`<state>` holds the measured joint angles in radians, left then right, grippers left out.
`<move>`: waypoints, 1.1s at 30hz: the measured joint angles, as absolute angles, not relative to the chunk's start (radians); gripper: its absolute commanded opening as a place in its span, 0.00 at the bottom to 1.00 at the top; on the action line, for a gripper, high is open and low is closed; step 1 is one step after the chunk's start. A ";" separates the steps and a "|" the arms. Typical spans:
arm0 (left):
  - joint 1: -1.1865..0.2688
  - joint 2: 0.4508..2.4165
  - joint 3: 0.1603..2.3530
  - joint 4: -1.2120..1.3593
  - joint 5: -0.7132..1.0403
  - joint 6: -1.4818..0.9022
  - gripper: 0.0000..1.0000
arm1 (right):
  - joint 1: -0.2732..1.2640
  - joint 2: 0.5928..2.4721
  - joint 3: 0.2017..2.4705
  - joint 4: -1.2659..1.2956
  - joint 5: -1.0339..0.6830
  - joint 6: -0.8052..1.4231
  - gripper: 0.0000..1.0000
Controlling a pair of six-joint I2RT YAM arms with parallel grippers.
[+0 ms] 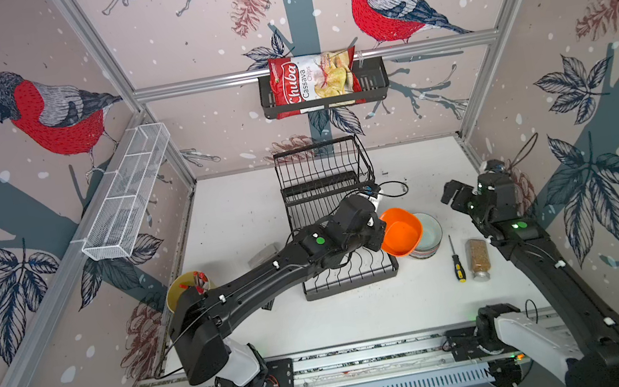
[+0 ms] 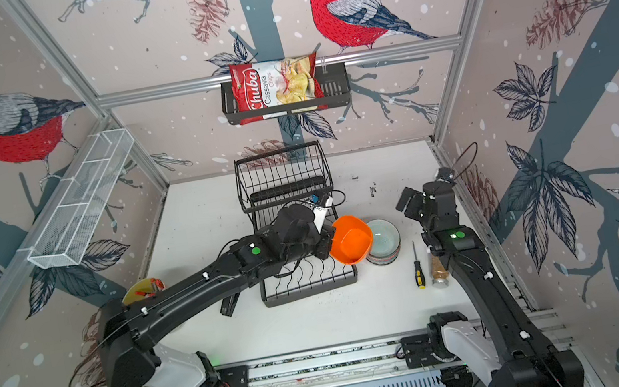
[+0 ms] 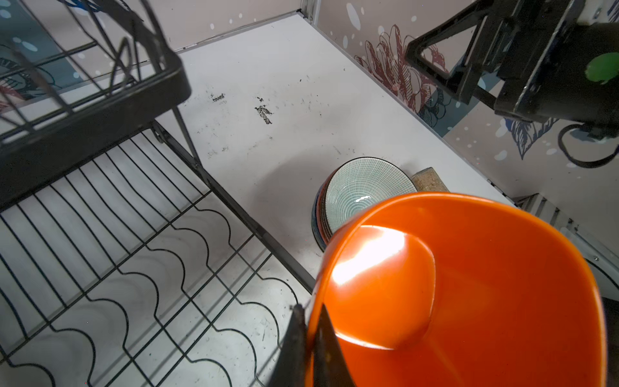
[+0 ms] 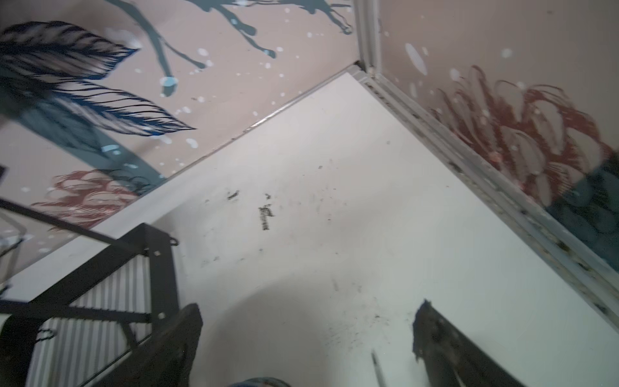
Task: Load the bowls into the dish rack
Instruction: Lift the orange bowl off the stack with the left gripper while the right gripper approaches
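My left gripper (image 1: 378, 237) (image 2: 326, 242) (image 3: 310, 310) is shut on the rim of the orange bowl (image 1: 401, 231) (image 2: 351, 239) (image 3: 469, 284). The bowl hangs tilted between the dish rack (image 1: 352, 286) (image 2: 307, 294) (image 3: 100, 110) and a stack of bowls. That stack (image 1: 431, 232) (image 2: 386, 239) (image 3: 365, 187), topped by a pale mint bowl, stands on the table right of the rack, partly hidden by the orange bowl. The rack's wavy-wire base lies under my left wrist. My right gripper (image 1: 448, 193) (image 2: 405, 198) (image 4: 306, 311) hovers open and empty, right of and behind the stack.
A screwdriver (image 1: 456, 259) and a spice jar (image 1: 478, 258) lie right of the stack. A yellow cup of pens (image 1: 184, 290) stands at the left, behind my left arm. A chips bag (image 1: 313, 82) sits in a wall basket, and a white mesh trough (image 1: 126, 190) hangs on the left wall.
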<state>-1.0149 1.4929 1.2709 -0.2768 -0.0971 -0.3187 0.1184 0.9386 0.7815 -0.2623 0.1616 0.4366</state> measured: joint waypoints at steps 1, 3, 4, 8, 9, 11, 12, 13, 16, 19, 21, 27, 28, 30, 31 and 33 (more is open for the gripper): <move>-1.009 1.465 1.233 -0.248 -0.096 -0.332 0.00 | 0.145 0.939 0.795 -0.262 0.162 0.423 0.99; -0.992 1.420 1.168 -0.202 -0.096 -0.354 0.00 | 0.187 0.941 0.818 -0.262 0.162 0.417 1.00; -0.979 1.396 1.133 -0.178 -0.088 -0.371 0.00 | 0.209 0.944 0.829 -0.262 0.162 0.414 0.99; -0.918 1.296 0.990 -0.100 -0.064 -0.437 0.00 | 0.282 0.949 0.855 -0.264 0.161 0.396 1.00; -0.906 1.275 0.959 -0.087 -0.059 -0.450 0.00 | 0.299 0.949 0.859 -0.265 0.161 0.395 0.99; -0.895 1.235 0.902 -0.071 -0.056 -0.479 0.00 | 0.335 0.948 0.866 -0.265 0.158 0.395 1.00; -0.891 1.221 0.881 -0.064 -0.052 -0.488 0.00 | 0.348 0.947 0.868 -0.266 0.158 0.395 1.00; -0.886 1.205 0.855 -0.051 -0.039 -0.501 0.00 | 0.366 0.946 0.871 -0.268 0.158 0.395 1.00; -0.857 1.157 0.776 -0.006 -0.028 -0.534 0.00 | 0.423 0.944 0.875 -0.273 0.144 0.395 1.00; -0.822 1.119 0.704 0.042 -0.015 -0.567 0.00 | 0.485 0.944 0.883 -0.280 0.120 0.392 1.00; -0.793 1.094 0.660 0.072 0.004 -0.579 0.00 | 0.529 0.943 0.886 -0.289 0.097 0.392 1.00; -0.698 1.036 0.562 0.170 0.080 -0.609 0.00 | 0.638 0.924 0.879 -0.284 0.007 0.390 0.99; -0.686 1.030 0.551 0.183 0.090 -0.614 0.00 | 0.651 0.920 0.873 -0.281 -0.007 0.391 0.99; -0.663 1.019 0.530 0.209 0.117 -0.622 0.00 | 0.681 0.916 0.854 -0.271 -0.036 0.392 1.00; -0.654 1.014 0.521 0.222 0.130 -0.623 0.00 | 0.692 0.916 0.847 -0.268 -0.046 0.393 1.00; -0.636 1.009 0.500 0.251 0.154 -0.628 0.00 | 0.716 0.916 0.831 -0.258 -0.071 0.394 1.00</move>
<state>-0.6357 1.0088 0.4999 0.2512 0.1539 -0.6281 0.7158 0.9165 0.8307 -0.2577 -0.0708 0.3943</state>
